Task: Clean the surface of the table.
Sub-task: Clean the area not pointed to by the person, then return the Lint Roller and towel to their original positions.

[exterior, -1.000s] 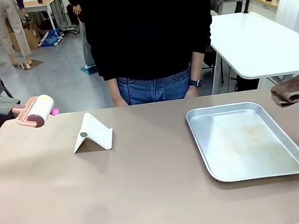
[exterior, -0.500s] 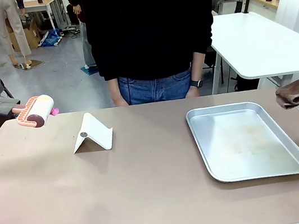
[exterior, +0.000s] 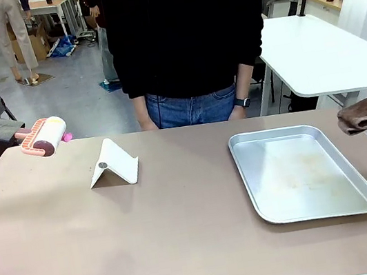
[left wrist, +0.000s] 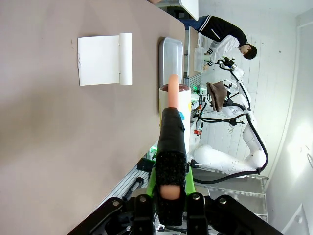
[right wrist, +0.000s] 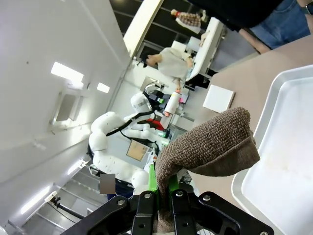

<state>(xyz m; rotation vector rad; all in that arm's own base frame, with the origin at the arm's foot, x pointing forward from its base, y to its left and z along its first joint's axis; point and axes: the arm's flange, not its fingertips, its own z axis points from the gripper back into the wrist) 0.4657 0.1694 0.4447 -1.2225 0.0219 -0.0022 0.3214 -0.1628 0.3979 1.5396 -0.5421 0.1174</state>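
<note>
Desk [exterior: 185, 235] unwiped; right jaws [right wrist: 157, 193], clamping the brown cloth [right wrist: 210, 147], have edged outward off its right end; left jaws [left wrist: 170, 181] grip the lint roller [left wrist: 174, 100].

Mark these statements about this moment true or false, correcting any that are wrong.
1. The right gripper is shut on a brown cloth. True.
2. The metal tray holds a sponge. False: nothing lies in it.
3. The left gripper is shut on the pink handle of the lint roller. True.
4. The white folded stand sits inside the tray. False: it stands on the table, left of the tray.
5. The cloth is pressed flat on the table. False: it hangs at the table's right edge.
</note>
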